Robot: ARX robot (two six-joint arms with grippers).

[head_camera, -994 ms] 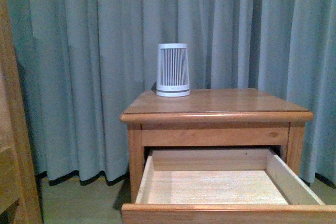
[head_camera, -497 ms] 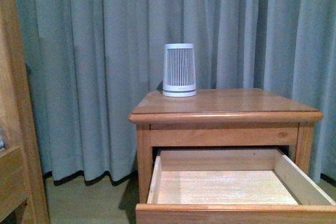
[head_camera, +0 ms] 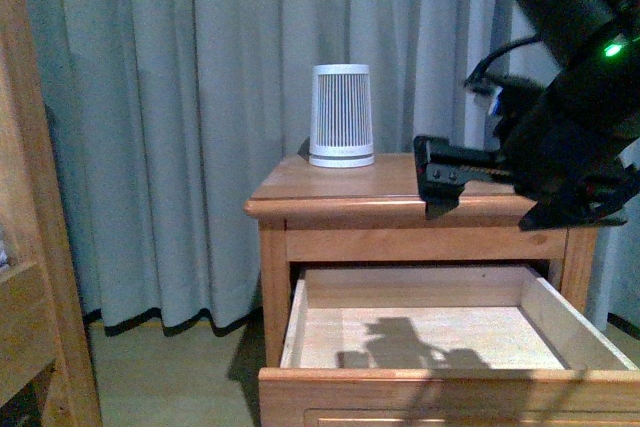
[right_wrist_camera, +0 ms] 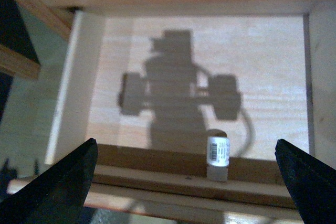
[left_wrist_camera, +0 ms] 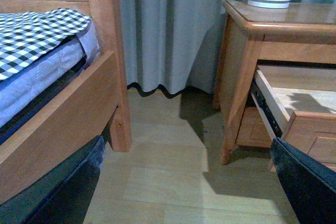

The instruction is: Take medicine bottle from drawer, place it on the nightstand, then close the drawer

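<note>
Jaws wide apart and holding nothing, the right gripper (right_wrist_camera: 185,141) hangs over the drawer (right_wrist_camera: 67,87), with the medicine bottle (right_wrist_camera: 218,157) below between its fingers (right_wrist_camera: 58,187).

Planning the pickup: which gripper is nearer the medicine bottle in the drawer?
Right. The right gripper hangs open above the drawer, medicine bottle below it; the left gripper is over the floor beside the nightstand.

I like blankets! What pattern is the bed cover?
Bed cover: dark-and-white checks, best in left wrist view.

Nightstand (left_wrist_camera: 247,51) with drawer (left_wrist_camera: 310,121) open, bed frame (left_wrist_camera: 68,114) nearby
</note>
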